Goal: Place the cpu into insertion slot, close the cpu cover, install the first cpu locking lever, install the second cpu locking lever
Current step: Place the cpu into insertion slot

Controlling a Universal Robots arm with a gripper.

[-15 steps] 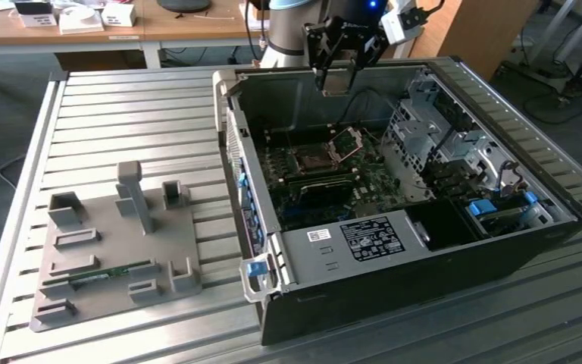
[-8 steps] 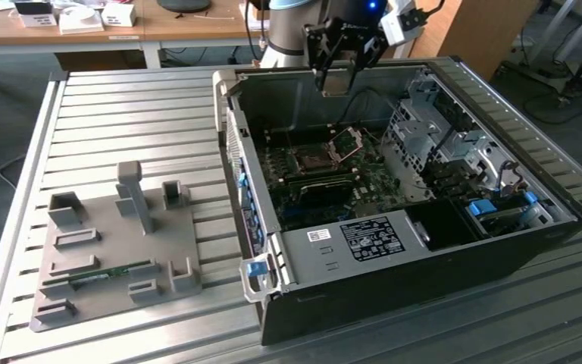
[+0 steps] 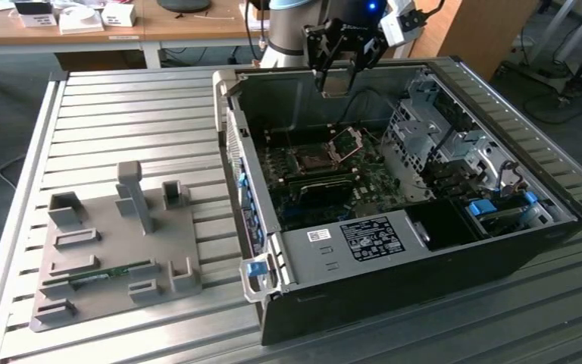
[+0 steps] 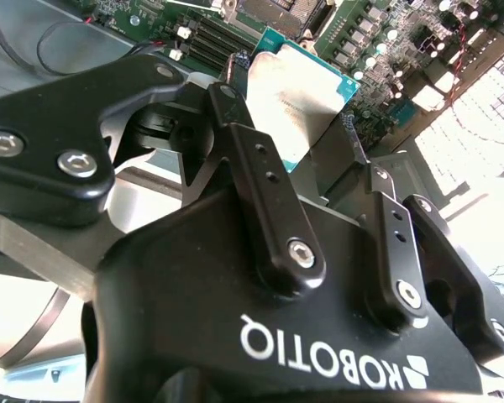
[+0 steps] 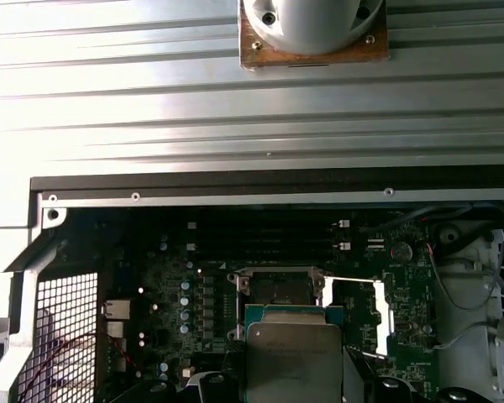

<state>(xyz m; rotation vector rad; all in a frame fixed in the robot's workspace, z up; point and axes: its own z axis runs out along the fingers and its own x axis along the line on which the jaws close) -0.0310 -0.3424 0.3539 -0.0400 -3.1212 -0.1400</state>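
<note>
Cpu (image 4: pixel 302 88) pinched by opposite edges in jaws of gripper (image 3: pixel 338 85), jaws narrow, closed on it. Cpu hangs over insertion slot (image 5: pixel 279 290), apart from it. Slot's near rim hidden behind cpu. Cpu cover (image 5: pixel 376 312) swung open beside slot. Computer case (image 3: pixel 423 296) on table (image 3: pixel 119 106).

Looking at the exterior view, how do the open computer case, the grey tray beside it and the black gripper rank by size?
1. computer case
2. grey tray
3. gripper, holding the cpu; it looks farther back, so its true size is unsure.
</note>
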